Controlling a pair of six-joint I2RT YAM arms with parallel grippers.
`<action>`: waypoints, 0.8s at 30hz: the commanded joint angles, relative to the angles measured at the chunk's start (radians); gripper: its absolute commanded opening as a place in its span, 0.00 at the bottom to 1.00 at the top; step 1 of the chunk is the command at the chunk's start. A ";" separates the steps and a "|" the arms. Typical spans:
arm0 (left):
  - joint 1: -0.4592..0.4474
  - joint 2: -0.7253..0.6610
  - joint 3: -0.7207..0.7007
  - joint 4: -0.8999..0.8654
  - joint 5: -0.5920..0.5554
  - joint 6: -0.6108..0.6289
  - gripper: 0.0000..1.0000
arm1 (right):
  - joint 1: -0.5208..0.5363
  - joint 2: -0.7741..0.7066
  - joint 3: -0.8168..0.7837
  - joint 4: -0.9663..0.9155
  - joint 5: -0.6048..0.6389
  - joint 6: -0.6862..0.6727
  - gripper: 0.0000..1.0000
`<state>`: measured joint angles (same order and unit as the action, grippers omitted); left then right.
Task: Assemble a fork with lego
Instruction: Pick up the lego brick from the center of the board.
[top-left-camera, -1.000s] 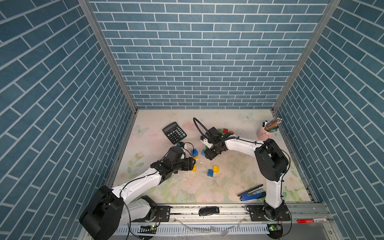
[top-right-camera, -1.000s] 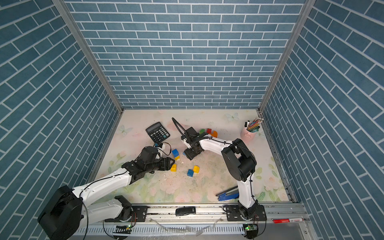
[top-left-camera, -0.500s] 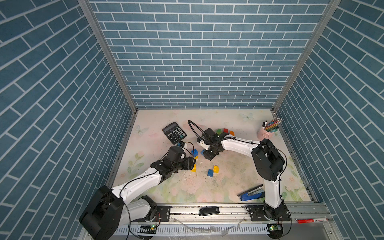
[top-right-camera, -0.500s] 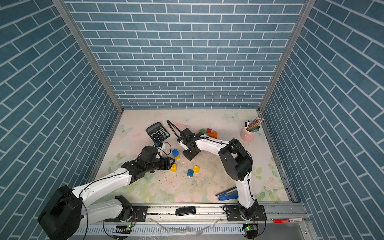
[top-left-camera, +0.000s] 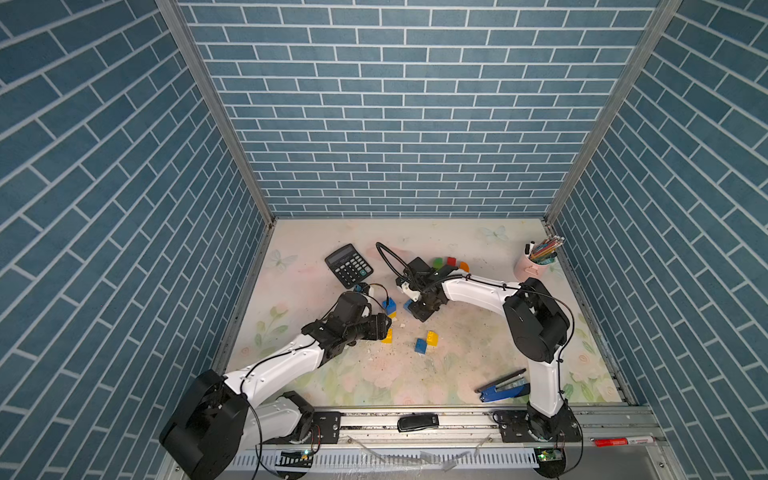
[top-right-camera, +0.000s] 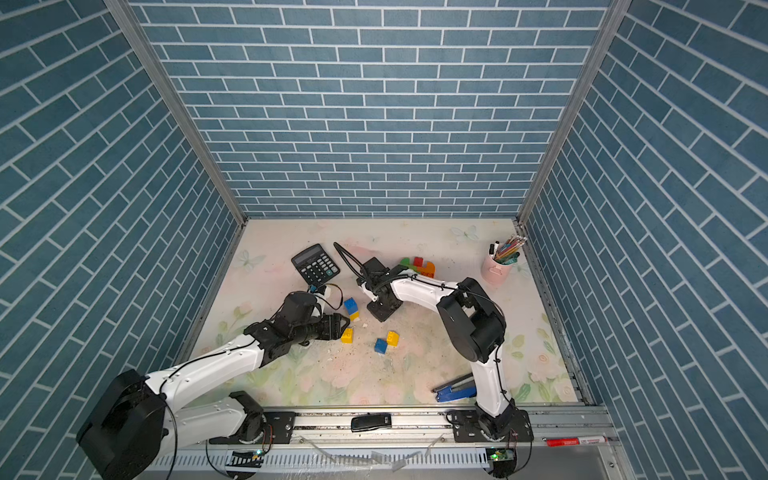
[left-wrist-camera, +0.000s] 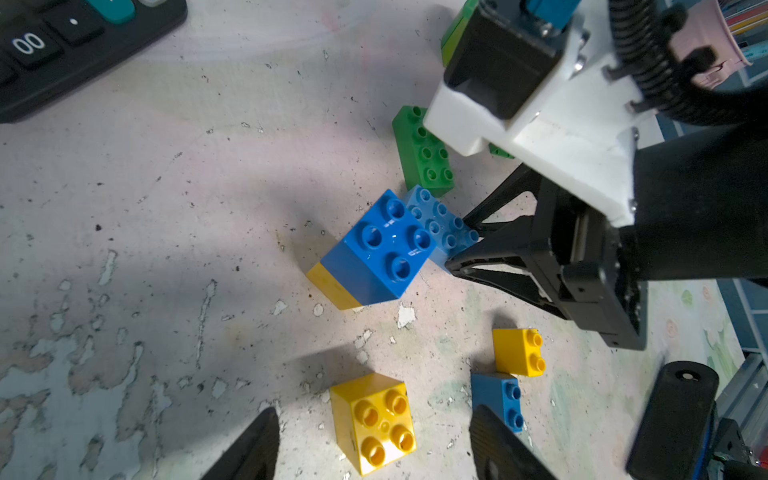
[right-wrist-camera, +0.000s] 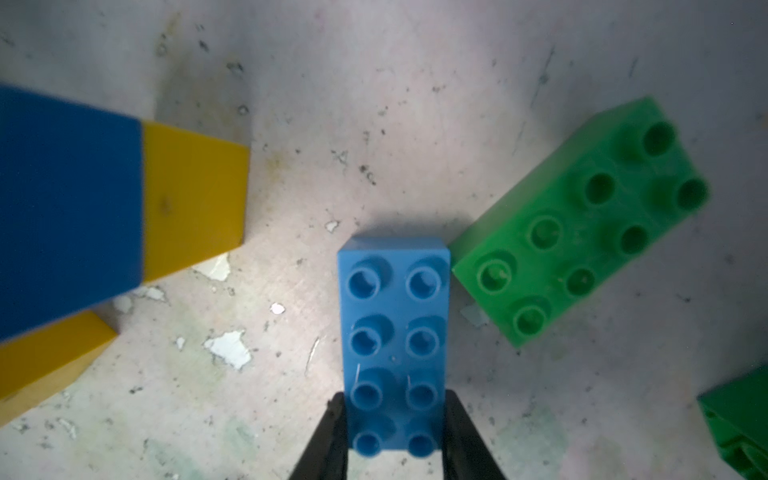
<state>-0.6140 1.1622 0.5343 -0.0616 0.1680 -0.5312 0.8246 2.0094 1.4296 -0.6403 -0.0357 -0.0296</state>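
Clock directions apply to both top views: 6 o'clock is the base rail, 12 o'clock the back wall, dial centred on the worktop (top-left-camera: 469, 357).

1. The blue stapler (top-left-camera: 503, 388) lies at 5 o'clock, near the front edge.
2. Just toward 6 o'clock from centre, a small blue brick (top-left-camera: 420, 345) and a small yellow brick (top-left-camera: 432, 338) lie side by side.
3. At 9 o'clock from that pair lies the yellow square brick (left-wrist-camera: 374, 419), studs up. The left gripper (left-wrist-camera: 375, 410) hangs over it, jaws spread wide, both fingers clear of the brick, grasping nothing.
4. Toward 12 o'clock from it stands the stack (left-wrist-camera: 374, 249): a blue square brick seated on a yellow one.
5. At 3 o'clock from the stack, close but apart, is the light blue brick (right-wrist-camera: 395, 324), oblong, studs up. The right gripper (right-wrist-camera: 395, 399) is clenched on it, one finger against each long side at one end.
6. A green oblong brick (right-wrist-camera: 582, 232) lies with one corner at the free end of the light blue brick; contact cannot be confirmed.
7. The calculator (top-left-camera: 348, 264) lies at 10 o'clock.
8. At 12 o'clock a green brick (top-left-camera: 437, 262), a red brick (top-left-camera: 451, 261) and an orange brick (top-left-camera: 464, 266) sit together.
9. The pink cup (top-left-camera: 530, 272) of pencils stands at 2 o'clock.
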 joint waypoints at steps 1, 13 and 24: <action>-0.005 0.006 0.019 0.003 -0.010 -0.003 0.74 | 0.006 -0.024 0.006 -0.074 0.022 0.026 0.25; 0.027 -0.007 0.039 -0.008 -0.004 -0.003 0.74 | 0.005 -0.052 0.023 -0.119 0.033 0.089 0.17; 0.150 -0.034 -0.032 0.121 0.115 -0.090 0.73 | 0.004 -0.129 0.151 -0.161 -0.001 0.389 0.00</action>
<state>-0.4843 1.1313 0.5301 0.0078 0.2367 -0.5911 0.8246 1.9244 1.5452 -0.7597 -0.0017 0.2314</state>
